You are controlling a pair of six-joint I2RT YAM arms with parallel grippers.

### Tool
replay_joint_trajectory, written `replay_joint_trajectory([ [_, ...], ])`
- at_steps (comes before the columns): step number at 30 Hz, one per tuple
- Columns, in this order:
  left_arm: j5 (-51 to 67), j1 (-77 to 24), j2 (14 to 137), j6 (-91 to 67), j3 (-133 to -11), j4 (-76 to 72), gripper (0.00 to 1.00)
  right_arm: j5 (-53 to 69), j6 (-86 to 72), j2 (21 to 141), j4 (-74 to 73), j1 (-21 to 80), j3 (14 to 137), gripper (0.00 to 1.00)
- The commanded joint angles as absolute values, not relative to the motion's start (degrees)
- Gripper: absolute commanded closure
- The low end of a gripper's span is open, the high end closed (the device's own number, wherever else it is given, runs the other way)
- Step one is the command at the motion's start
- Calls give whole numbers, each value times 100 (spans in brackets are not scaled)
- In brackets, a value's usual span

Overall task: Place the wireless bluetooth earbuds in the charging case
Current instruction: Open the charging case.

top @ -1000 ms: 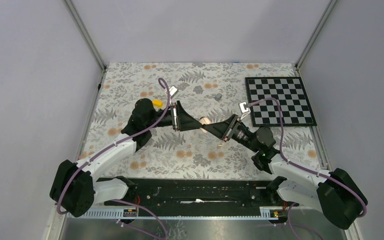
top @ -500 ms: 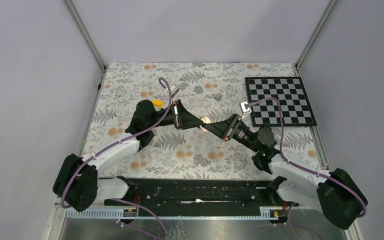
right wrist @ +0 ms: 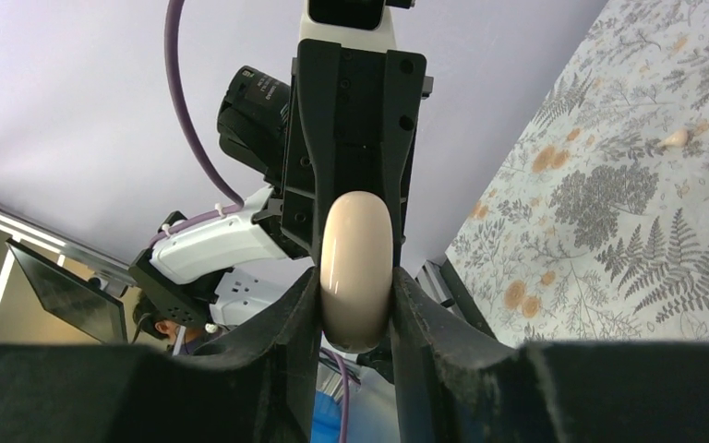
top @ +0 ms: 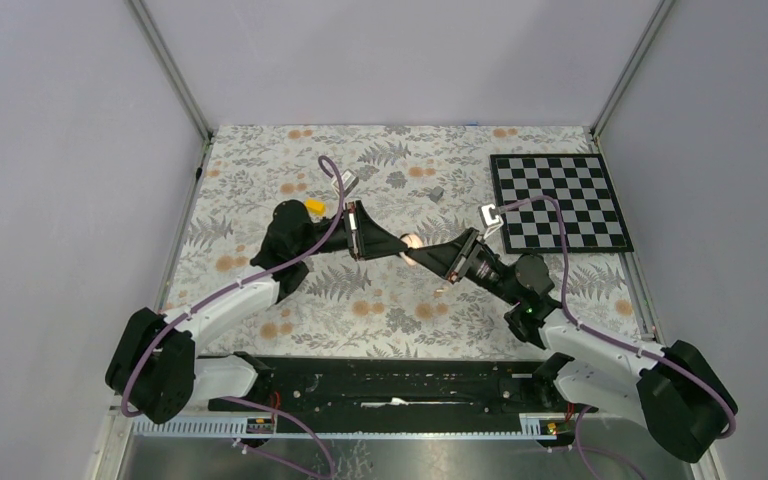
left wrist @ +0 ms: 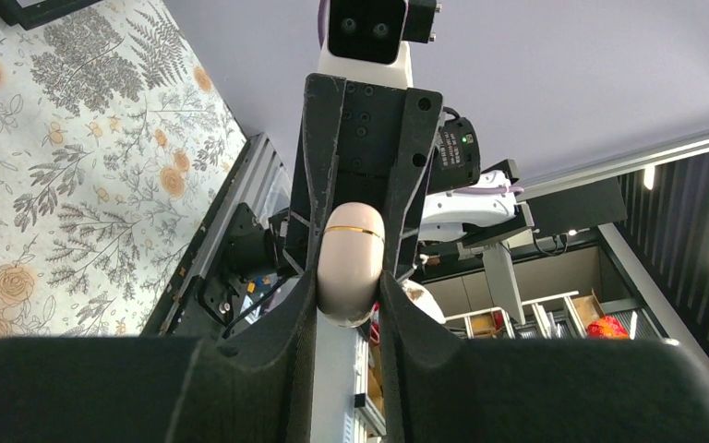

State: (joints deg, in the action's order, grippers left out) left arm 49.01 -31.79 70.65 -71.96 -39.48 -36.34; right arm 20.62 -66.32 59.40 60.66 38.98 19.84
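Contact is made on the charging case point(left wrist: 351, 258) from two sides at once. This pale oval pod with a gold band is held in the air above the flowered tablecloth point(top: 380, 300), near the table's middle. It is pinched between the fingers of the left gripper point(left wrist: 348, 305), which are pressed against its sides. It is clamped in the same way by the right gripper point(right wrist: 355, 314), set nose to nose with the left. A small pale nub point(right wrist: 674, 138) is seen lying on the cloth, apart from both grippers. Whether it is an earbud cannot be told.
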Motion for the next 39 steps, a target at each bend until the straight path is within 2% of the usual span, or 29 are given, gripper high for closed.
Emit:
replay_joint_trajectory([
  [1, 4792, -3216, 6872, -7012, -3996, -3701, 100, 2042, -6452, 5688, 5558, 3882, 1952, 45],
  [2, 4821, -3213, 6889, -7015, -3990, -3723, 100, 2007, -6405, 5630, 5416, 3884, 1959, 37],
  [5, 4937, -3208, 6933, -6980, -4043, -3686, 100, 1850, -6301, 5364, 5016, 3877, 1934, 23],
  [8, 5001, -3208, 6958, -6878, -4124, -3558, 100, 1704, -6124, 5048, 4518, 3875, 1940, 15],
  [13, 5233, -3199, 7045, -6670, -4238, -3321, 100, 1422, -5687, 4385, 3333, 3831, 2183, 8],
  [18, 5370, -3206, 7066, -6598, -4269, -3306, 100, 1228, -5285, 4285, 2338, 3819, 2637, 6],
  [29, 5498, -3207, 7102, -6407, -4445, -3028, 100, 1309, -4995, 4777, 2111, 3823, 3113, 7],
  [39, 5576, -3207, 7084, -6295, -4500, -2894, 100, 994, -4950, 4417, 1826, 3815, 2909, 6],
])
